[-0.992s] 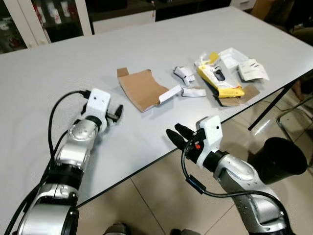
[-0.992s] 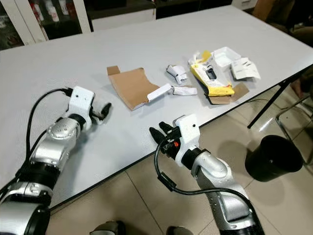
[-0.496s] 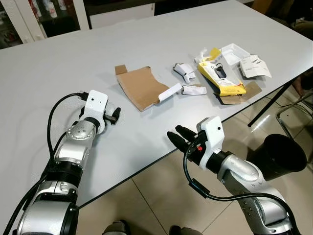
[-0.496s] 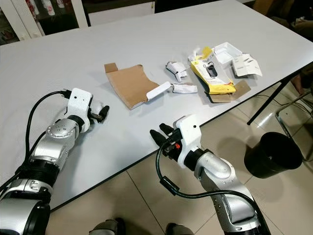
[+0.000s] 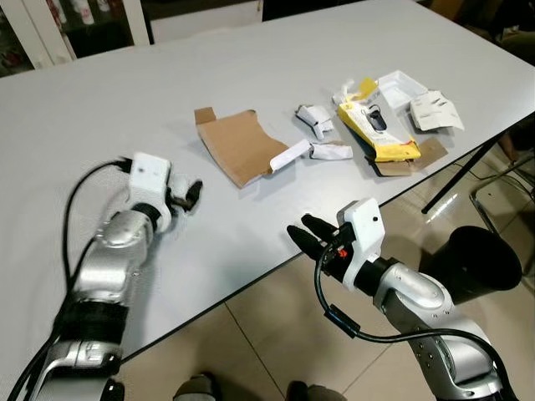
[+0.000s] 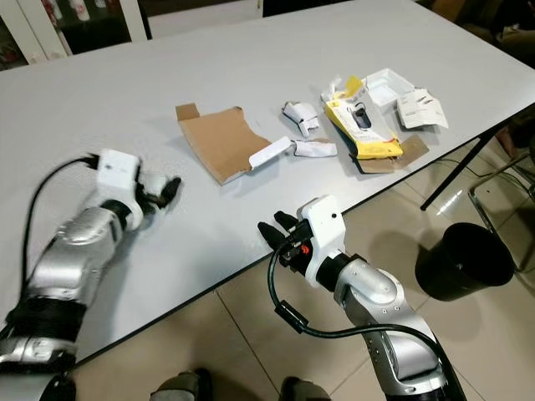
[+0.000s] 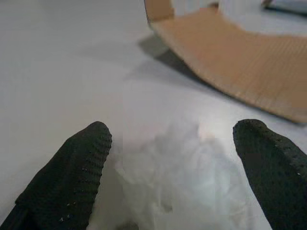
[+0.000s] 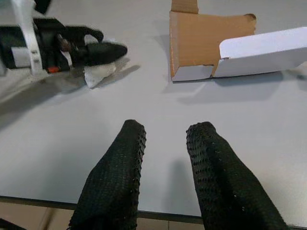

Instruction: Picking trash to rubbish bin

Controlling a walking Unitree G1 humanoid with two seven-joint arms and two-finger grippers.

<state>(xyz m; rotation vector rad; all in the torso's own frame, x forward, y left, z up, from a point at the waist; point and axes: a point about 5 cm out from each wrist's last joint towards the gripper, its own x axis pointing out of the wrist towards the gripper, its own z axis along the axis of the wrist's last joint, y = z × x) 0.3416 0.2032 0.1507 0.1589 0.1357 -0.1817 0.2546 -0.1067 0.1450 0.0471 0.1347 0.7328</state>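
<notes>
White tissue (image 7: 177,191) lies crumpled on the table (image 5: 251,75), between the left gripper's (image 7: 175,177) spread fingers; whether they touch it is hard to tell, the close view being blurred. Bare tabletop lies all around, the cardboard (image 5: 242,149) just beyond. More litter, a yellow pack (image 5: 376,134) and papers (image 5: 433,110), sits near the far right edge. The right gripper (image 8: 165,167) hangs off the near edge, fingers slightly apart, holding nothing. The black bin (image 5: 481,271) stands on the floor, right.
</notes>
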